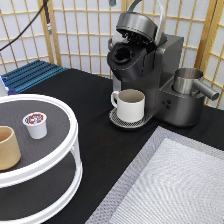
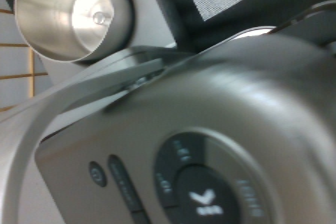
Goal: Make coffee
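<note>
One coffee (image 1: 35,124) pod sits beside a tan cup (image 1: 8,148); only a fingertip of the gripper shows in the exterior view.

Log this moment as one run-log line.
pincer: only a fingertip in exterior view | coffee pod: on tiered tray, untouched | machine: lid open | mug: on drip plate | wrist view: machine's buttons

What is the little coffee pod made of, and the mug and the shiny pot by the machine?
The coffee pod looks like smooth white plastic, with a foil-like lid printed red and dark. The mug looks like glazed ceramic: thick cream wall, soft shine. The shiny pot looks like brushed steel, silvery grey with pale reflections. Only a fingertip of the gripper is visible in the exterior view.
</note>
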